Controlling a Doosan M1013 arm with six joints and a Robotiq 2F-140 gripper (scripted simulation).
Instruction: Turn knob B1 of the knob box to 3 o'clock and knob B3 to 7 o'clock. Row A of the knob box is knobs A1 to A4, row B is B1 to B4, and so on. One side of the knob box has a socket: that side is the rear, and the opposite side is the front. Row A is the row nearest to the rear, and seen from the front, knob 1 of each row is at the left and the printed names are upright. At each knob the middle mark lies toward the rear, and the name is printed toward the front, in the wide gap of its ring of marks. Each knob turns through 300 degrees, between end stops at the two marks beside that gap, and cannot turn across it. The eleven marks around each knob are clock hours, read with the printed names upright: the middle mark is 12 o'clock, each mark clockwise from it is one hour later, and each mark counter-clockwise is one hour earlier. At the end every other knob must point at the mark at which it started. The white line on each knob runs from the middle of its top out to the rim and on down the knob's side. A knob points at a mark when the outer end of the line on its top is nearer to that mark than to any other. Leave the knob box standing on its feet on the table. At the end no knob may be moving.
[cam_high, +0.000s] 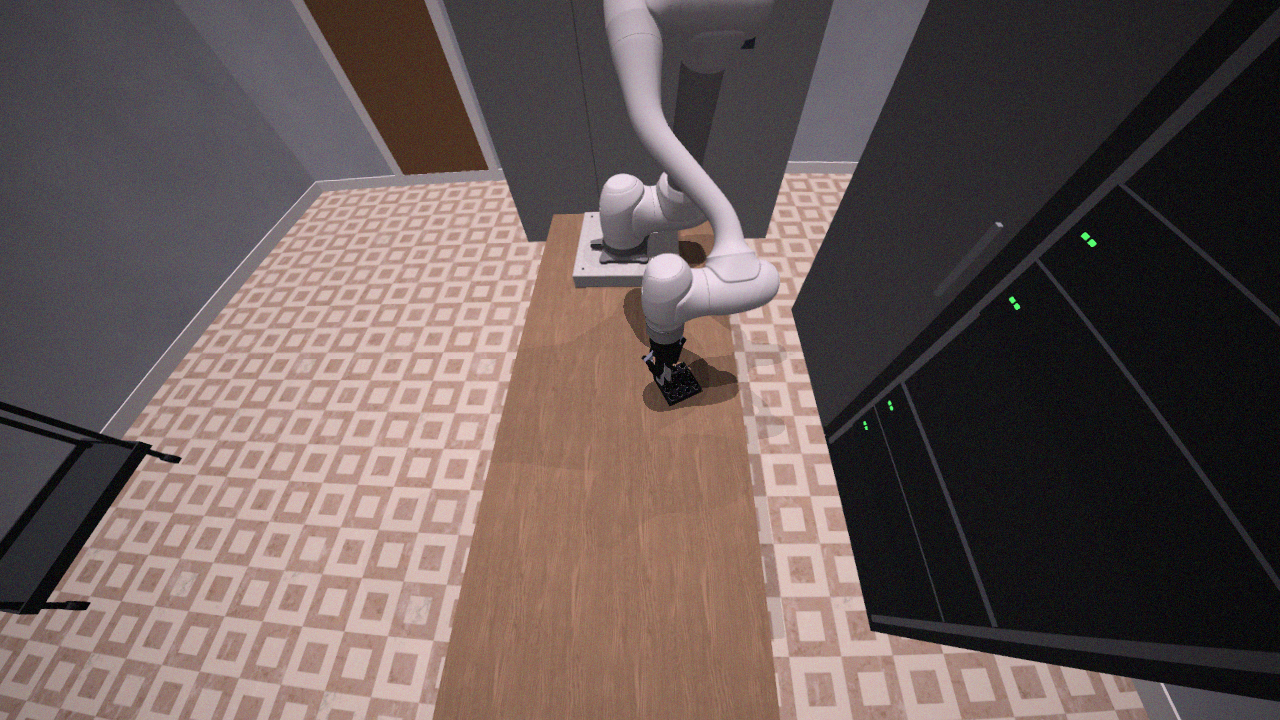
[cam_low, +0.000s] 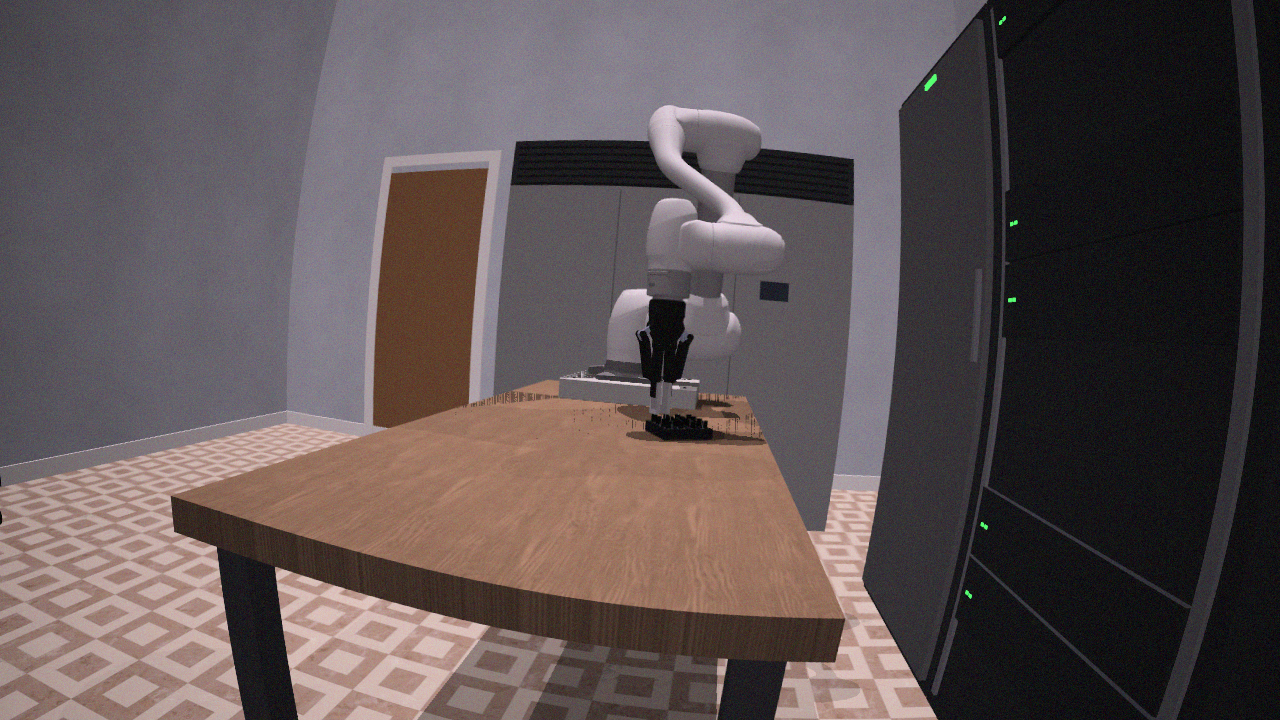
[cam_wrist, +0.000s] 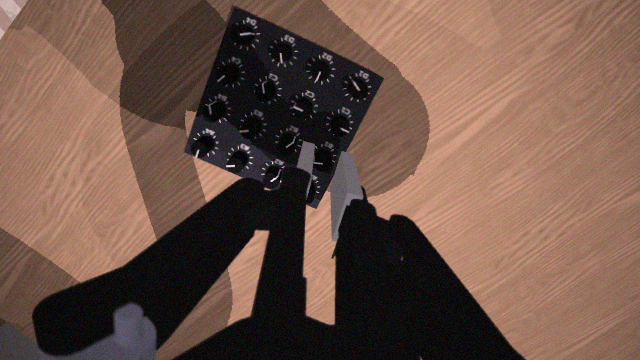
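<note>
"How do the jaws stand?"
"Slightly apart, gripping nothing, with knob B1 (cam_wrist: 326, 156) seen between them; their depth is unclear. Off-centre closing could drag the knob box (cam_high: 682, 396) (cam_low: 693, 435) (cam_wrist: 293, 78) across the surface (cam_high: 608, 537) (cam_low: 537, 519) (cam_wrist: 500, 150)."
"And beyond?"
"The inner finger is near knob B2 (cam_wrist: 288, 140); a wide swing might turn it. Knob B3 (cam_wrist: 252, 126) probably still needs turning."
</note>
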